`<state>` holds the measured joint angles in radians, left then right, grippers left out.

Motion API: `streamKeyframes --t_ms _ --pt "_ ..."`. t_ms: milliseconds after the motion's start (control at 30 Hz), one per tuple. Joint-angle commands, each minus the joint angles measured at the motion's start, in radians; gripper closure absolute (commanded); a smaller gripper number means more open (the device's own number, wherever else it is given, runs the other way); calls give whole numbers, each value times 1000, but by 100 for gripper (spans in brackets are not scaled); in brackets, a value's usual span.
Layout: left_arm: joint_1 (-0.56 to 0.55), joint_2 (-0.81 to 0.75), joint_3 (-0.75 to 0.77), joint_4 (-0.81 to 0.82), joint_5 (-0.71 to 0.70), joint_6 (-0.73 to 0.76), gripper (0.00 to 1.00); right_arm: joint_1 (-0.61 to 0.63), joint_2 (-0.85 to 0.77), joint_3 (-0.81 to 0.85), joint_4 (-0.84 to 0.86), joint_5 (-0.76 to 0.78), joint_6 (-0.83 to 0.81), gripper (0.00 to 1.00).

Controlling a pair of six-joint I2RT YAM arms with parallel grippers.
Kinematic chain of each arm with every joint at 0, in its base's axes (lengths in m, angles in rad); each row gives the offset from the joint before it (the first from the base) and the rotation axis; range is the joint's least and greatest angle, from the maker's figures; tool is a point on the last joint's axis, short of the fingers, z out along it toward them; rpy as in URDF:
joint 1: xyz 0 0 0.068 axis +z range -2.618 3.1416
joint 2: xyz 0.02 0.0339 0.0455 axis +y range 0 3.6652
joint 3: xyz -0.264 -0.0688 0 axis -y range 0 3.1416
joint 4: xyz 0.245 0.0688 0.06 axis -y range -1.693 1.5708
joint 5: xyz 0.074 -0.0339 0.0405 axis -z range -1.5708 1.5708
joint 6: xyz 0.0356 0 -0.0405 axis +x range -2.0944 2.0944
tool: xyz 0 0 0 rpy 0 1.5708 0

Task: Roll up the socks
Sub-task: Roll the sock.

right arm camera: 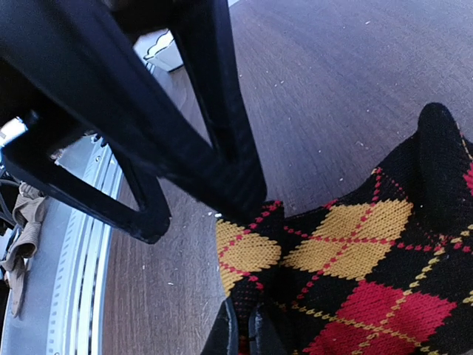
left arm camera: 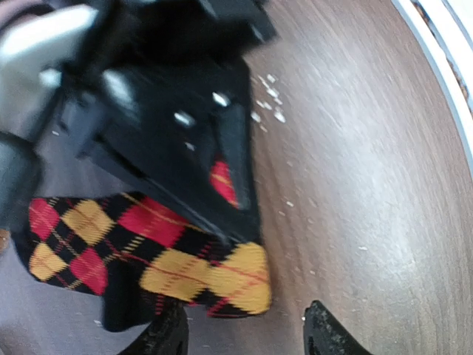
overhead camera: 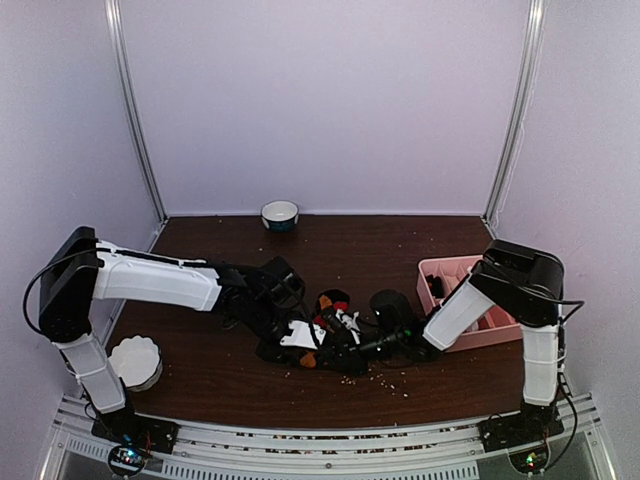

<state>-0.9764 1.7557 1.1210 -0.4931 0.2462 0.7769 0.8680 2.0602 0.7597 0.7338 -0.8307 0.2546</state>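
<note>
A black sock with red, orange and yellow argyle diamonds [left arm camera: 148, 251] lies on the brown table in the middle [overhead camera: 330, 318], between both arms. My right gripper [right arm camera: 242, 329] is shut on the edge of this sock [right arm camera: 355, 244]; its black body [left arm camera: 185, 126] lies over the sock in the left wrist view. My left gripper [left arm camera: 244, 329] stands open. Its fingertips [left arm camera: 168, 334] are just short of the sock's yellow end, and nothing is between them. From above, both grippers [overhead camera: 300, 340] [overhead camera: 352, 345] meet over the sock and hide most of it.
A pink bin [overhead camera: 440, 270] stands at the right beside the right arm. A white fluted dish [overhead camera: 135, 362] sits at the front left and a small bowl [overhead camera: 280, 214] at the back wall. Crumbs dot the table [overhead camera: 400, 380]. The metal rail [overhead camera: 320, 440] runs along the near edge.
</note>
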Motion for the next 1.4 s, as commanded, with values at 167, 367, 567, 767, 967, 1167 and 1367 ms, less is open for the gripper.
streamKeyframes --t_ms 167,367,567,767,967,1167,1367 --pt "-22 -7 -42 69 14 36 44 -59 146 -65 -198 61 107 100" --pt "-33 44 -25 91 -39 52 51 -71 142 -53 -222 50 115 100" --pt "-43 82 -6 93 -53 46 65 -71 136 -50 -249 46 99 100" --pt "-47 145 18 91 -107 39 64 -71 137 -64 -234 31 97 100" --pt "-53 180 51 38 -111 38 69 -71 135 -73 -232 27 95 100" --pt "-46 221 120 -68 -110 24 90 -71 60 -96 -167 85 87 78" --pt "27 234 169 -203 9 -4 98 -72 -96 -169 -179 248 -60 70"
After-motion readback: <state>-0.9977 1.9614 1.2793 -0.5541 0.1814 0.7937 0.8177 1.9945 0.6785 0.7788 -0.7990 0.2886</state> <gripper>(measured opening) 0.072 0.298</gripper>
